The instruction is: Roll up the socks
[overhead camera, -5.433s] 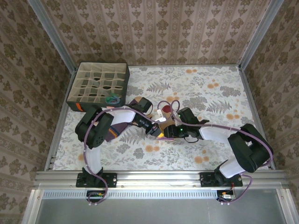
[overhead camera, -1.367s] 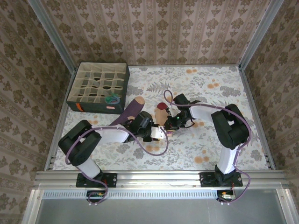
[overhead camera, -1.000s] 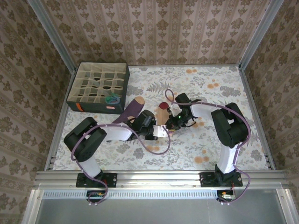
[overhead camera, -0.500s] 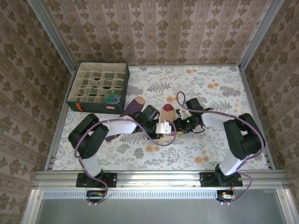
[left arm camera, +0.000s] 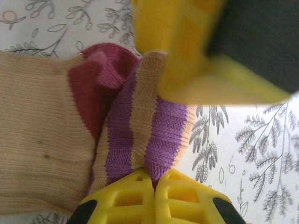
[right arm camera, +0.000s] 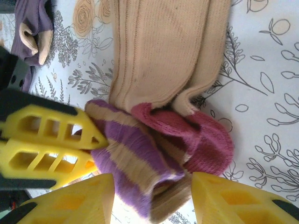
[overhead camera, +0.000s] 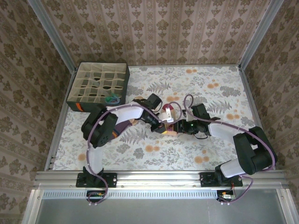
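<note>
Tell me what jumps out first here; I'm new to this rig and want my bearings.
Mid-table, both grippers meet at a stacked pair of peach socks: the left gripper pinches their purple-striped cuff, the right gripper stands open astride it. A purple sock lies nearby; a dark compartment box sits at the far left corner.

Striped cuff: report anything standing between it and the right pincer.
Nothing visible does. The right pincer stands open, straddling the striped cuff. The left pincer grips that cuff from the side, outside the gap.
</note>
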{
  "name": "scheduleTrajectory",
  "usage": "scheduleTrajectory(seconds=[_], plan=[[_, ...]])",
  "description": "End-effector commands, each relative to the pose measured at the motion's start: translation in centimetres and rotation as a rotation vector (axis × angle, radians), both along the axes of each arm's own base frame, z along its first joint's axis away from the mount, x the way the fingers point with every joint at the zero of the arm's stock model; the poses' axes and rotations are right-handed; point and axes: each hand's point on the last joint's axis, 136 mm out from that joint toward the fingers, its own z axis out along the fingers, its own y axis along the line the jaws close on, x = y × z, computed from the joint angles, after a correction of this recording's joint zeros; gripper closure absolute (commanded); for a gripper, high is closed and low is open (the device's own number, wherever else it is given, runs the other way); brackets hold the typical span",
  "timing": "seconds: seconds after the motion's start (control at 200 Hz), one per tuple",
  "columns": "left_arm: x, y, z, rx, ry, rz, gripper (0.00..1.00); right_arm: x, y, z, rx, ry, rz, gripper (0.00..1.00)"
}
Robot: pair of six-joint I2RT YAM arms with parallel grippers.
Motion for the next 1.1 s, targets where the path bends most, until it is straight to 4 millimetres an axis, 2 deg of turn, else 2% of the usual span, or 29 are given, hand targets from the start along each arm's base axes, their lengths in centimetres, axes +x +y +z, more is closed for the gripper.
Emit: scheduleTrajectory(seconds=[0.0,0.11,0.265,0.335,0.39,0.51,0.63,0.725,0.835,0.965,1.09], plan=[[-1.6,1.8,-2.0,0.151,0.245,0.083,1.0,0.7,0.5,0.6,0.004,-0.034,-0.01,0.56],[-0.9,1.5,-2.3,0.171,0.306,0.138,1.0,1.0,0.9,0.4,-0.004,-0.036,0.004,0.56],[-0.6,1.2,-2.5,0.172,0.352,0.175,1.0,1.6,0.9,-1.1,-0.054,0.02,0.008,0.56],[-0.6,1.2,-2.7,0.171,0.336,0.171,1.0,1.9,0.5,-2.0,-0.092,0.058,-0.01,0.59],[-0.5,1.3,-2.7,0.163,0.298,0.162,1.0,2.0,0.2,-2.8,-0.126,0.098,-0.027,0.66],[0.7,1.6,-2.3,0.118,0.121,0.171,0.85,1.5,-1.0,-4.7,-0.221,0.212,-0.053,0.83],[2.2,1.7,-0.3,-0.004,-0.055,0.198,0.77,0.7,-2.0,-5.8,-0.297,0.28,-0.047,0.91],[3.1,1.6,1.9,-0.103,-0.221,0.194,0.75,0.3,-2.4,-6.4,-0.326,0.313,-0.045,0.9],[2.7,1.6,4.0,-0.195,-0.464,0.137,0.75,0.0,-2.5,-7.0,-0.335,0.342,-0.042,0.88],[2.1,1.5,4.4,-0.201,-0.764,0.075,0.75,-0.2,-2.6,-7.2,-0.345,0.355,-0.03,0.86],[1.8,0.8,4.1,-0.175,-0.885,0.03,0.74,-0.2,-2.6,-7.2,-0.352,0.359,-0.017,0.85]])
